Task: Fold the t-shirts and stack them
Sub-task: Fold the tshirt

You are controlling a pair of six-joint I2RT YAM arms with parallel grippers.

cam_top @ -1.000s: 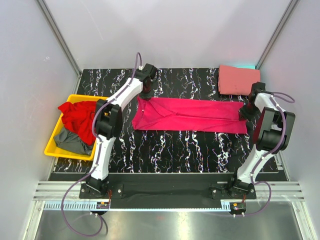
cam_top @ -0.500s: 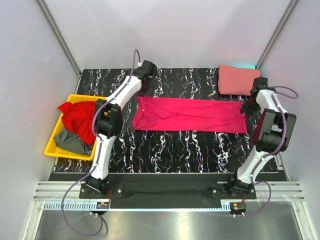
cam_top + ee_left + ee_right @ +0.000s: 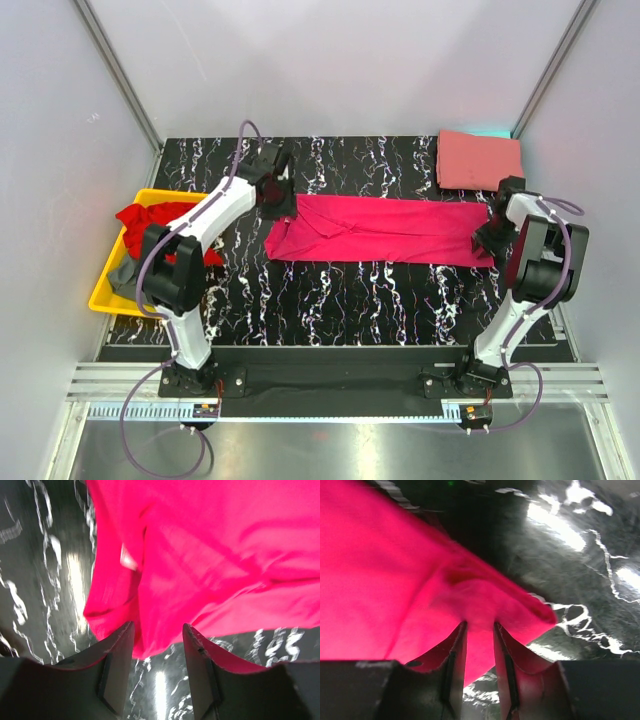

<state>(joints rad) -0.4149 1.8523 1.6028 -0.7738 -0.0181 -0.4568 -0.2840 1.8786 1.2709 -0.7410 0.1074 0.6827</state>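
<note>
The magenta t-shirt [image 3: 390, 230] lies flat on the surface [image 3: 350, 290] as a long band spanning the space between both arms.

- Left tool [image 3: 157, 630]: jaws moderately apart, hovering over the band's left end without clamping it.
- Right tool [image 3: 480, 627]: jaws narrow, open just above the right-end corner.

The cloth is judged light, limp and prone to sagging. Take hold at the end corners, through all layers. The salmon t-shirt [image 3: 478, 160] sits folded at the rear right.
</note>
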